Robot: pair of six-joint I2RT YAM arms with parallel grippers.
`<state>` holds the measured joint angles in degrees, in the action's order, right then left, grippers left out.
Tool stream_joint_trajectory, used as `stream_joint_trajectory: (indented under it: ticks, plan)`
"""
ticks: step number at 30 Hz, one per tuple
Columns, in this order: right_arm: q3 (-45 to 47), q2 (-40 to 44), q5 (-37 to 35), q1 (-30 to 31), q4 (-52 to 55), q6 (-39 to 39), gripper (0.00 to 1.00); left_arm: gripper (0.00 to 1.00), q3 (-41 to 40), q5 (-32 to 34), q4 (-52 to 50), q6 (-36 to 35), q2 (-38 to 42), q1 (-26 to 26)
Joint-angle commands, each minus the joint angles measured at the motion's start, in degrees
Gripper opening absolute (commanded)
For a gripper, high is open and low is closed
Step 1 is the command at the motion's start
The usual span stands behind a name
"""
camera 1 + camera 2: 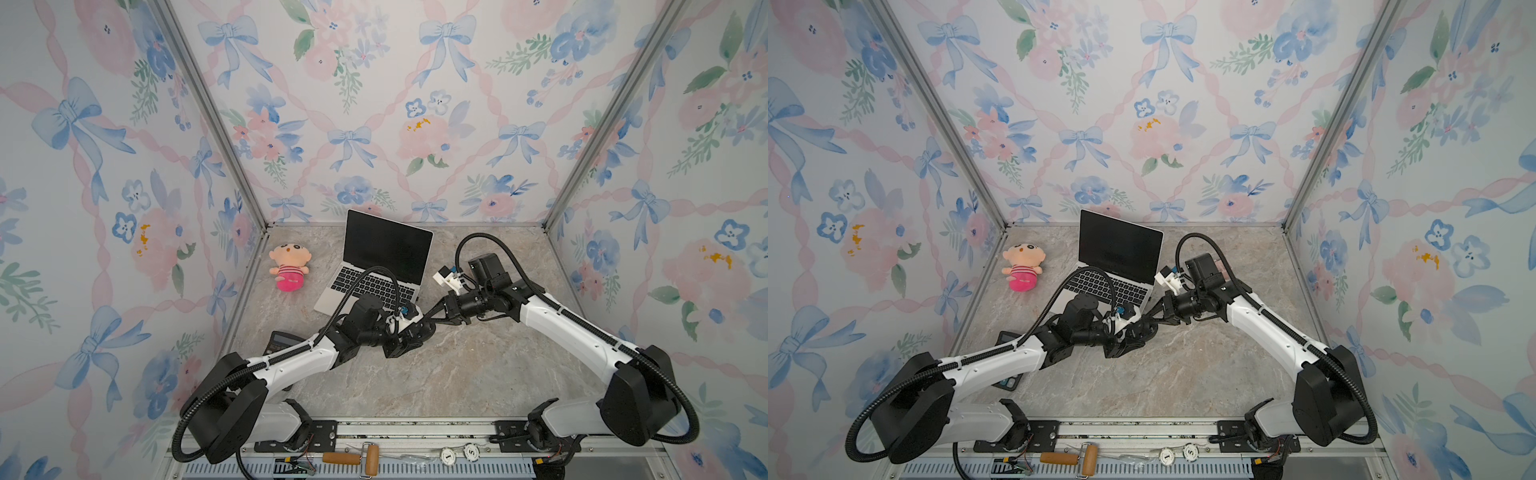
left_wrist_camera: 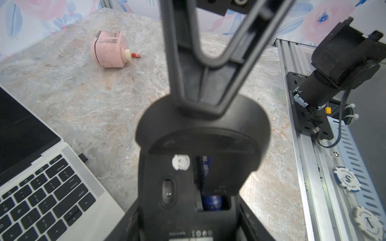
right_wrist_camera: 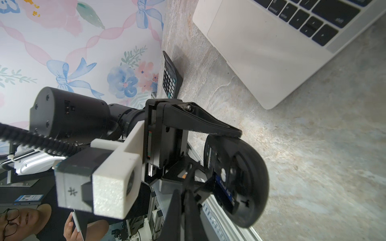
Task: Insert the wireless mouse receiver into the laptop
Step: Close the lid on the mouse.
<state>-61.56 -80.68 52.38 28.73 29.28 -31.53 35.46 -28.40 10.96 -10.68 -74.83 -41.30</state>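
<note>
The receiver [image 2: 83, 157] is sitting plugged into the laptop's [image 2: 104, 210] right side, so insertion looks done. The left gripper [image 2: 188, 221] is clamping the mouse [image 3: 246, 181]. The right gripper [image 2: 199, 110], pinched shut, is meeting its end, grip unclear.

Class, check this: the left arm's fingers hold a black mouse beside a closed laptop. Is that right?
No. The laptop is open, its black screen raised, as a top view shows. The left arm's fingers do hold the mouse beside it.
</note>
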Motion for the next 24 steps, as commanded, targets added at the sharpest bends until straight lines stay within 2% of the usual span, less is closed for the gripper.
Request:
stream_joint_trajectory:
  ticks: [1,8,24]
  plan:
    - [1.3,-0.8,-0.4,-1.0,1.1,1.5,0.06,0.0,-0.5,-2.1,2.1,0.1,1.9,0.5]
    - [1.1,-1.0,-1.7,-1.4,2.4,2.8,0.15,0.0,-0.4,-2.1,2.1,0.3,1.9,0.6]
    - [-2.3,-1.6,-5.6,-1.7,7.4,6.1,0.22,0.0,-0.8,-1.9,1.9,0.4,1.9,0.6]
